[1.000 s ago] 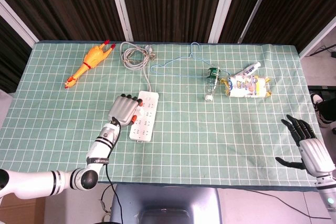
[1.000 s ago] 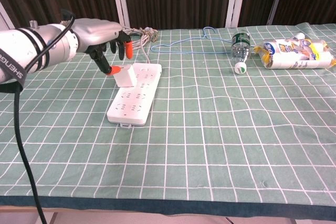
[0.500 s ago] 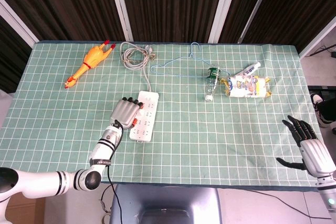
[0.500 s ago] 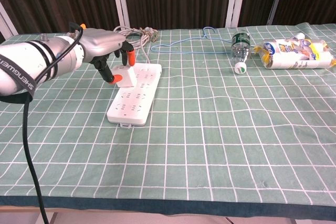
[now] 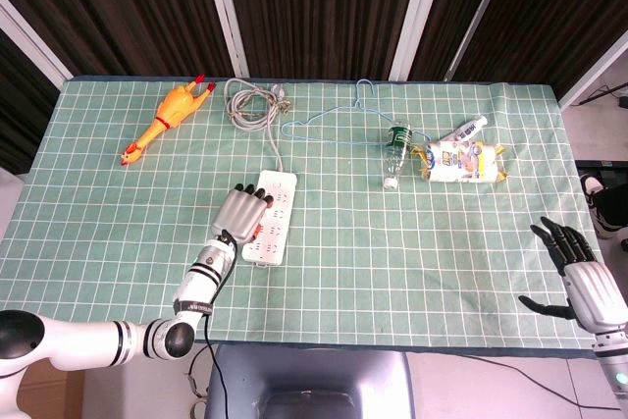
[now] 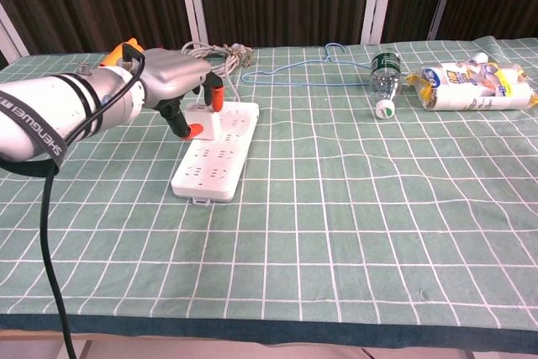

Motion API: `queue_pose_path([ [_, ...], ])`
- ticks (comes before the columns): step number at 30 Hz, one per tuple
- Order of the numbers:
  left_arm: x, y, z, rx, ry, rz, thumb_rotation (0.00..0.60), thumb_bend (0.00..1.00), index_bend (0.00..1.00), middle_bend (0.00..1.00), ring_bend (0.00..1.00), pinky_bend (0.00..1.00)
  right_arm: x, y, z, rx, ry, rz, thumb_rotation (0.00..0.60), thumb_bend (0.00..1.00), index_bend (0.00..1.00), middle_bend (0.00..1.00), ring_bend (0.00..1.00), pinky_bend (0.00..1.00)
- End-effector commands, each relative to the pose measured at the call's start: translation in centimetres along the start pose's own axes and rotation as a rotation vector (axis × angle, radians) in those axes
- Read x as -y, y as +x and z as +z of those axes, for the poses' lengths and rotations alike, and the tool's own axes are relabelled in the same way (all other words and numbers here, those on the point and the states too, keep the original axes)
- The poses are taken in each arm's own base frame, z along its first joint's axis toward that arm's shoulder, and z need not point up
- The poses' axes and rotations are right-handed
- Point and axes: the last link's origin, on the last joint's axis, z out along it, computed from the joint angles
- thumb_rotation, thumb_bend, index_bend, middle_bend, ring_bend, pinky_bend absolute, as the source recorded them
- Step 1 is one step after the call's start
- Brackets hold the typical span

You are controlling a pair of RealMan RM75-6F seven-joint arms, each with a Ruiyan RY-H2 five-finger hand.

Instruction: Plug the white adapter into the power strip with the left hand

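Head view: left hand (image 5: 245, 212) lying over the far-left part of the power strip (image 5: 278, 215), fingers curled down, white adapter hidden beneath; right hand (image 5: 579, 277) idle at the table edge, fingers spread, holding nothing. Best to keep the wrist level and press straight down. Chest view: white adapter (image 6: 208, 126) pinched between orange-tipped fingers (image 6: 216, 98), standing on the strip's far-left sockets; prongs not visible, so seating cannot be told. Readable on the arm sleeve: "SHENGUEN", roughly
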Motion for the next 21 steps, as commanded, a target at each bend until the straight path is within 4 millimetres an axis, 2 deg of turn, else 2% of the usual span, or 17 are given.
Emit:
queue_pose_path([
  [1, -0.1, -0.1, 0.0, 0.004, 0.001, 0.011, 0.600, 0.37, 0.38, 0.33, 0.25, 0.29, 0.0, 0.0, 0.0, 0.001, 0.000, -0.001, 0.600, 0.00, 0.00, 0.05, 0.00, 0.11],
  [9, 0.0, -0.2, -0.1, 0.010, 0.016, 0.012, 0.600, 0.37, 0.40, 0.33, 0.25, 0.29, 0.1, 0.0, 0.0, 0.001, -0.001, -0.001, 0.600, 0.00, 0.00, 0.05, 0.00, 0.11],
  [14, 0.7, 2.0, -0.6, -0.082, 0.025, -0.060, 0.600, 0.37, 0.32, 0.31, 0.23, 0.29, 0.1, 0.1, 0.0, -0.001, 0.000, -0.003, 0.600, 0.00, 0.00, 0.05, 0.00, 0.11],
  [18, 2.5, 4.1, -1.6, -0.173, 0.056, -0.125, 0.600, 0.37, 0.24, 0.27, 0.20, 0.24, 0.2, 0.2, 0.0, -0.003, 0.001, -0.004, 0.600, 0.00, 0.00, 0.05, 0.00, 0.11],
  [21, 5.0, 4.9, -2.9, -0.230, 0.109, -0.168, 0.600, 0.37, 0.23, 0.27, 0.20, 0.22, 0.1, 0.3, 0.1, -0.003, 0.000, -0.006, 0.600, 0.00, 0.00, 0.05, 0.00, 0.11],
])
